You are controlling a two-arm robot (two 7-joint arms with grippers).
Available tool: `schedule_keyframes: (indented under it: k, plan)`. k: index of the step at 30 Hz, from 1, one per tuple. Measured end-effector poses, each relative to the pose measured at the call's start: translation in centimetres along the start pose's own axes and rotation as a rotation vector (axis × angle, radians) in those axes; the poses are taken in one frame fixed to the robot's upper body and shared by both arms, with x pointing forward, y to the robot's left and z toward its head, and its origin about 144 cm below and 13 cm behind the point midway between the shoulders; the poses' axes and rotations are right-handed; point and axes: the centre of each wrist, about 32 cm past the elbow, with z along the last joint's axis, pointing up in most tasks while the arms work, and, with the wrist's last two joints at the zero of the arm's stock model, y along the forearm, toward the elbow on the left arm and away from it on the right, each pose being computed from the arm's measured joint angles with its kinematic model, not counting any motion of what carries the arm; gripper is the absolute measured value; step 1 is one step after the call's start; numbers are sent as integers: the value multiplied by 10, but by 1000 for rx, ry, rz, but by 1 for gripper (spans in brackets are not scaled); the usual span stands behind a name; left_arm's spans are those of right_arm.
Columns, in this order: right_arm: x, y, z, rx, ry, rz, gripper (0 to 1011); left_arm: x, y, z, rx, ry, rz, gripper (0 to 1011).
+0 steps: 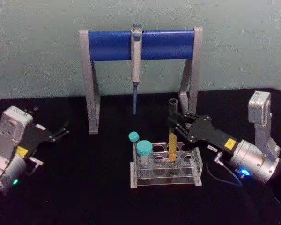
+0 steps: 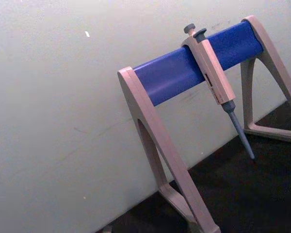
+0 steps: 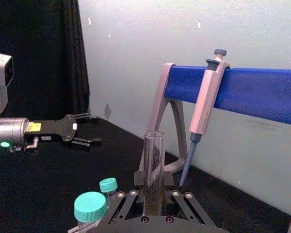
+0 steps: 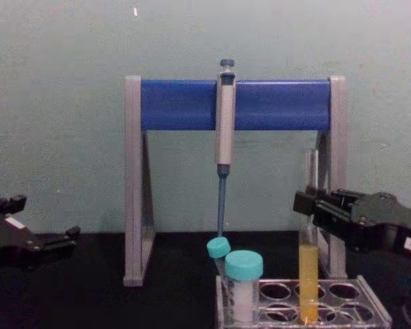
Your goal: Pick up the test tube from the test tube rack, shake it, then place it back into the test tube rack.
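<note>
Robot's right claw [image 1: 174, 123] is pinching the test tube [image 1: 172, 140] on its clear upper part, with the fingers pressing in from both sides between the open mouth and the yellow liquid. Directly below the claw, the tube is standing upright, its round bottom still held at about the top plate of the test tube rack [image 1: 165, 180], not yet in a hole. Which row it is over is hard to tell.

Lower and to the claw's left, two teal-capped tubes [image 1: 144, 149] are standing at the far end of the same rack, one leaning a little. Just behind the claw, the right leg of the grey-and-blue pipette stand [image 1: 140, 45] is rising from the black table [image 1: 84, 197]. Higher and to the claw's left, a pipette [image 1: 136, 61] is hanging from the stand's blue bar, tip pointing down.

Well apart from the working claw, across the table to its left, the left claw [image 1: 61, 132] is hovering low with its fingers spread, holding nothing.
</note>
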Motion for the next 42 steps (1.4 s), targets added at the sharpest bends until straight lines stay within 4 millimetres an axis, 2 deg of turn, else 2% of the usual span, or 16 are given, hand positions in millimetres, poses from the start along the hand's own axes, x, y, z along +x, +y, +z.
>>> schedule_keyframes:
  k: [42]
  plan:
    - [1,4,-4,-80,-3,-2,229,0,0,0,0,0,0,1001]
